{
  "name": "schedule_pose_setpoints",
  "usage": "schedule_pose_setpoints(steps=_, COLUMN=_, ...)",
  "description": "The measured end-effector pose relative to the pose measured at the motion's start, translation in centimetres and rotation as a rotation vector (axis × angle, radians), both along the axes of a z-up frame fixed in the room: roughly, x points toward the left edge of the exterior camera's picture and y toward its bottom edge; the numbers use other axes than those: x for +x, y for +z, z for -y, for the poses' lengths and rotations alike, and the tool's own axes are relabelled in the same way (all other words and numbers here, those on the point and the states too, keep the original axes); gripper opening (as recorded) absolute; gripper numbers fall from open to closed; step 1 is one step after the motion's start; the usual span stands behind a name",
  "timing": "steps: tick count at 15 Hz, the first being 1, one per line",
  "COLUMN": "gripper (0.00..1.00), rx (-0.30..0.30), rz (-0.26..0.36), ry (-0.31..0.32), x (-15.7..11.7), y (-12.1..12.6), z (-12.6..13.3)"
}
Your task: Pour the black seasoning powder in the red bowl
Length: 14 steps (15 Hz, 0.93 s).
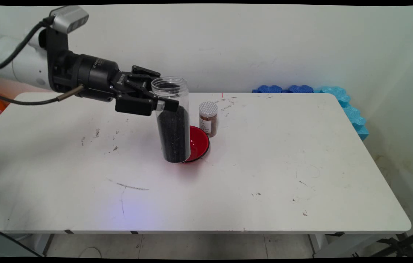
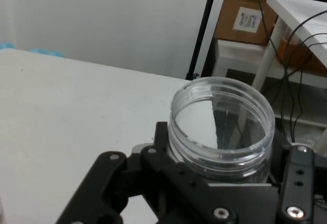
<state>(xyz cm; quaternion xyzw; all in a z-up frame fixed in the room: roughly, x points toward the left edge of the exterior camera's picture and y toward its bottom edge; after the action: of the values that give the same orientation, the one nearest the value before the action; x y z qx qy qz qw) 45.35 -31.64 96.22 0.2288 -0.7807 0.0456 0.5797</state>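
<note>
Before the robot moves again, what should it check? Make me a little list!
1. Pincer shut on the clear jar: ok.
2. Jar lid off, mouth open: ok.
3. Dark grains inside the jar, none spilled on the table: ok.
4. Red bowl right behind the jar, partly hidden: ok.
5. Small spice bottle upright, close to the bowl: ok, but it stands near.
6. Jar bottom lifted off the table: ok.

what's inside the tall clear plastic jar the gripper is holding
The tall clear plastic jar, lidless, holds dark granular material filling roughly its lower two thirds; the top is empty. The black gripper covers a band of its side.
</note>
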Motion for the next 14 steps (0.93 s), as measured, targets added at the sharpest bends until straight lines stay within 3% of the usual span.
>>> schedule_pose_setpoints(steps=7, gripper=0.0, rx=0.112, rz=-0.008, ry=0.024, x=0.3, y=0.1, z=1.0)
schedule_pose_setpoints(steps=14, gripper=0.0, rx=0.335, rz=0.003, ry=0.102, x=0.2, y=-1.4, z=2.9)
